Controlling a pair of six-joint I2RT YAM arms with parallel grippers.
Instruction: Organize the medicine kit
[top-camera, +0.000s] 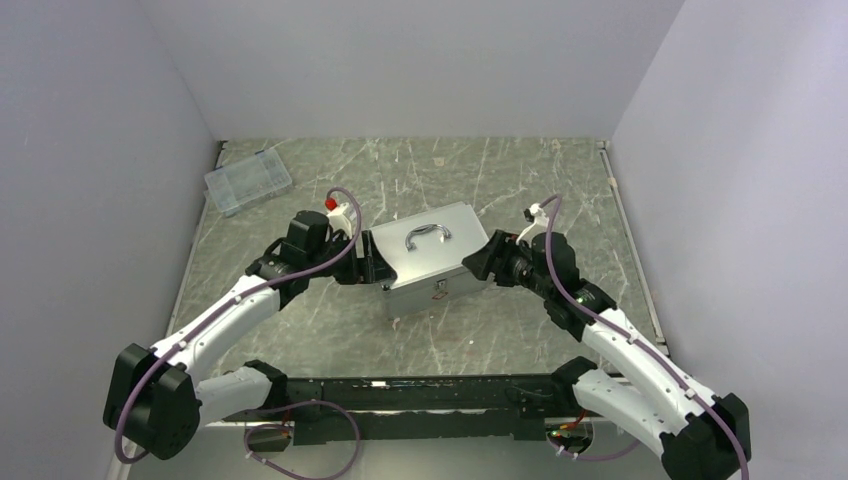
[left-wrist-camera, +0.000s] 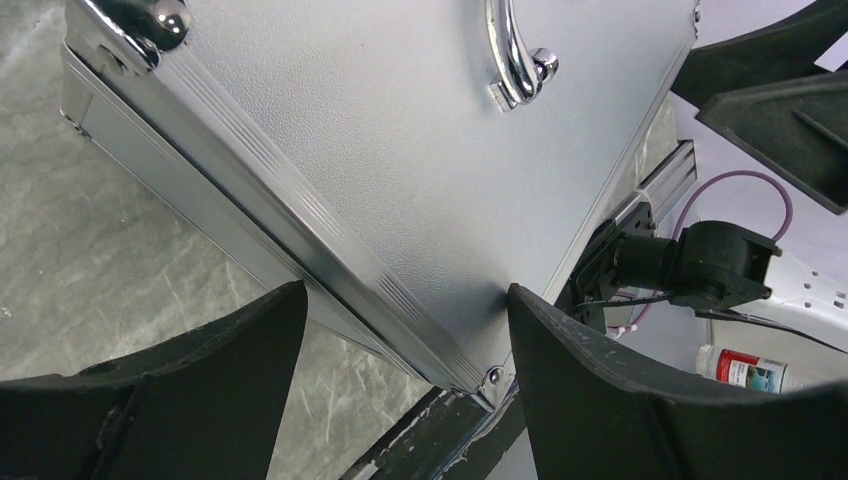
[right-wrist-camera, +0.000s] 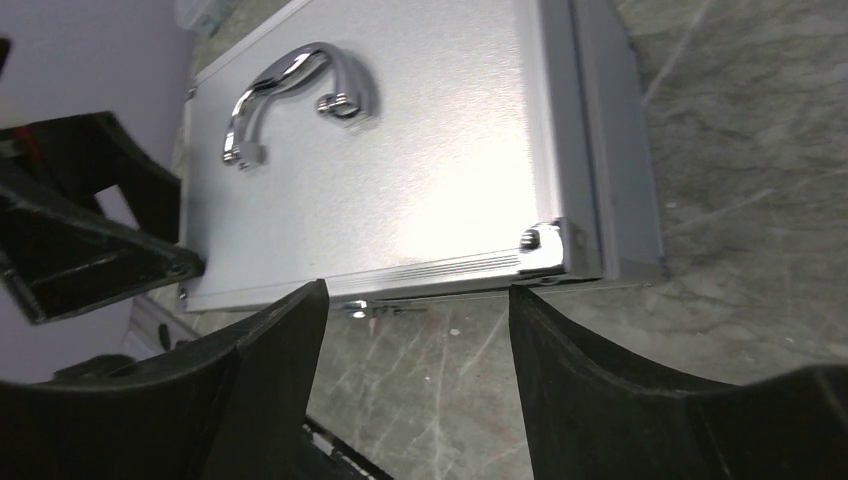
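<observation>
The green-grey marbled table carries the medicine kit, a silver-grey rectangular metal case that lies closed near the middle, turned at an angle, between the two arms. Its curved chrome handle sits on top and its small front latch faces the robot.

The case looks rigid and fairly heavy, and its smooth brushed panels are likely slippery. The ribbed edge rails, the corners or the handle seem the surest places to take hold.

The left gripper stands at the case's left end with its black fingers spread, and a top corner of the case lies in the gap between them. The right gripper faces the right end, also spread, and the near edge lies just beyond its fingertips. Whether either one touches the metal cannot be told.

A clear plastic compartment box lies well apart at the far left. A small white bottle shows beside the right arm.
</observation>
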